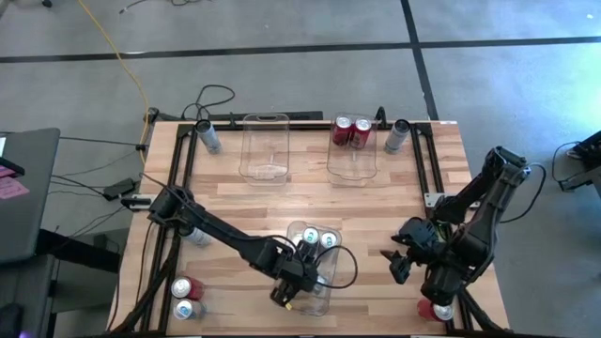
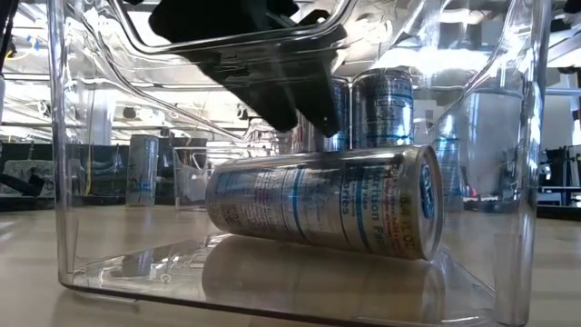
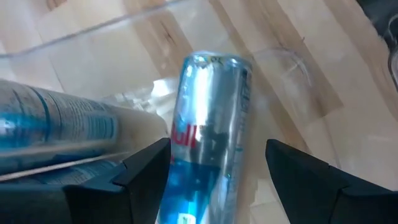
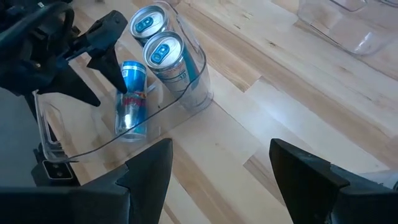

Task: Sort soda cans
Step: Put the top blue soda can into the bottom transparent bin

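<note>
A clear bin (image 1: 326, 293) stands near the table's front middle. Two silver-blue soda cans (image 4: 166, 53) stand upright at its far end. A third silver-blue can (image 3: 211, 124) lies on its side on the bin's floor (image 2: 327, 204). My left gripper (image 3: 217, 149) hangs open just above this lying can. Its fingers stand to either side of the can without touching it (image 4: 102, 59). My right gripper (image 1: 396, 258) waits open and empty to the right of the bin.
At the far edge stand an empty clear bin (image 1: 265, 167) and a bin (image 1: 355, 169) holding two red cans (image 1: 352, 130). Single cans stand at the far left (image 1: 208, 137) and far right (image 1: 396, 137). A red and a silver-blue can (image 1: 186, 299) stand front left.
</note>
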You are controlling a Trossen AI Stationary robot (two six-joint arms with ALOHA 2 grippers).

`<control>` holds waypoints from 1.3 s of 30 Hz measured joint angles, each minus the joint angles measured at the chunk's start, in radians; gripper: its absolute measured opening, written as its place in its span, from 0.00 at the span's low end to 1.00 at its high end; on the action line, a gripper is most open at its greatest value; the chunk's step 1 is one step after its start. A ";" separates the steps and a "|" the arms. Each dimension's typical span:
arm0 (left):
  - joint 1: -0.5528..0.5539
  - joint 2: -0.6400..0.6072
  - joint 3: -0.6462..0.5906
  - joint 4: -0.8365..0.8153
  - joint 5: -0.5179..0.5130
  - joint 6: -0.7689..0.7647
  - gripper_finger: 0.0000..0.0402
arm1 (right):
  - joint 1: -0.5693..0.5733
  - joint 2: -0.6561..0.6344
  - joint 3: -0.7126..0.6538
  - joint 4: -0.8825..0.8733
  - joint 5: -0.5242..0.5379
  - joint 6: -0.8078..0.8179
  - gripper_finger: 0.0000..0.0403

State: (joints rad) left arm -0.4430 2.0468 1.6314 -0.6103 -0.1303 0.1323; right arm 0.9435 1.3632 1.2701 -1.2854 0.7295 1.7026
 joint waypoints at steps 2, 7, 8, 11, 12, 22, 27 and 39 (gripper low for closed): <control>0.003 0.000 0.000 0.016 0.000 0.003 0.64 | -0.014 0.000 0.000 0.000 -0.013 -0.009 0.71; 0.016 0.000 0.000 0.038 0.019 -0.001 0.64 | -0.049 0.000 0.000 0.014 -0.027 -0.054 0.71; 0.018 0.000 0.000 0.038 0.019 -0.002 0.64 | -0.054 0.000 0.000 0.018 -0.027 -0.061 0.71; 0.018 0.000 0.000 0.042 0.020 -0.010 0.64 | -0.066 0.000 0.000 0.018 -0.027 -0.067 0.71; 0.018 0.000 0.000 0.046 0.021 -0.012 0.64 | -0.069 0.000 0.000 0.019 -0.027 -0.075 0.71; 0.017 0.082 0.000 0.053 0.071 0.019 0.64 | -0.076 0.000 0.000 0.032 -0.030 -0.091 0.71; 0.017 0.094 0.003 0.055 0.072 0.025 0.64 | -0.076 0.000 0.000 0.033 -0.031 -0.094 0.71; 0.019 0.096 0.002 0.045 0.029 0.003 0.51 | -0.076 0.000 0.000 0.042 -0.032 -0.107 0.71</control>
State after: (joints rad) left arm -0.4240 2.1426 1.6337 -0.5648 -0.1017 0.1349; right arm 0.8677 1.3628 1.2701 -1.2436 0.6974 1.5959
